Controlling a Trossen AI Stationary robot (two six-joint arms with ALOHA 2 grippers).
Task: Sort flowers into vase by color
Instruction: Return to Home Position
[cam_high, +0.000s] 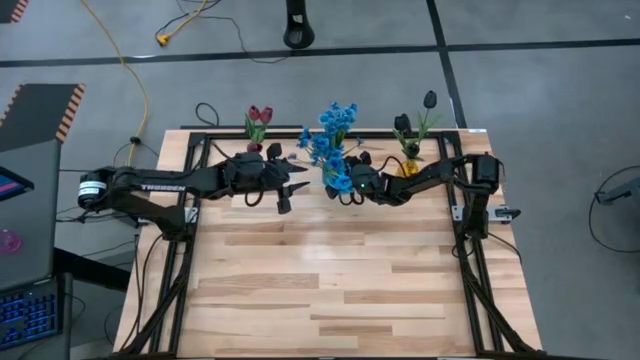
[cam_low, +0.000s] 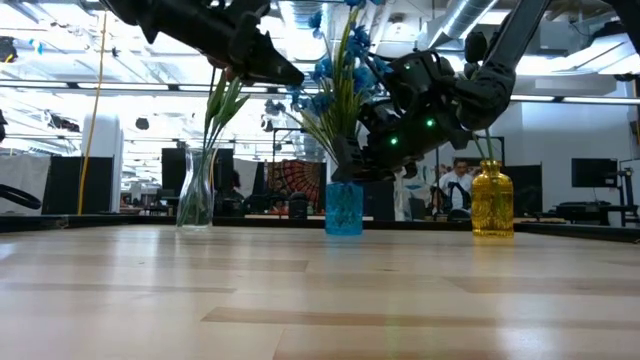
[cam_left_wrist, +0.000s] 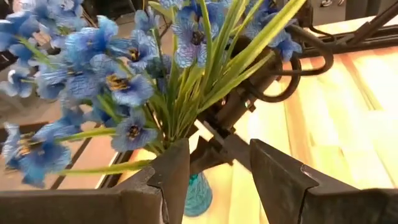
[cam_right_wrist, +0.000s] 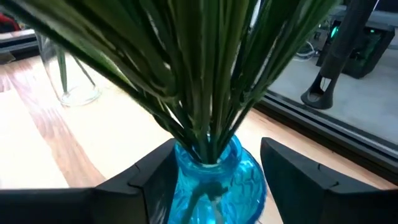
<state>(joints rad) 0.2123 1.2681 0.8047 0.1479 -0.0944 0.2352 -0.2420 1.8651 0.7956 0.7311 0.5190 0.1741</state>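
High view: the blue flowers (cam_high: 336, 135) stand at the table's (cam_high: 330, 290) far edge, between the red tulips (cam_high: 259, 116) and the dark tulips (cam_high: 414, 120). Sorting looks unfinished, so I judge the grasp of the blue vase is next.

Low view: the blue vase (cam_low: 344, 208) sits between the clear vase (cam_low: 196, 195) and the yellow vase (cam_low: 492, 200).

Left wrist view: the left end effector (cam_left_wrist: 219, 149) is released and empty, just left of the blooms.

Right wrist view: the right end effector (cam_right_wrist: 217, 146) is released and straddles the blue vase. Closing on the vase itself should keep it from snagging stems.
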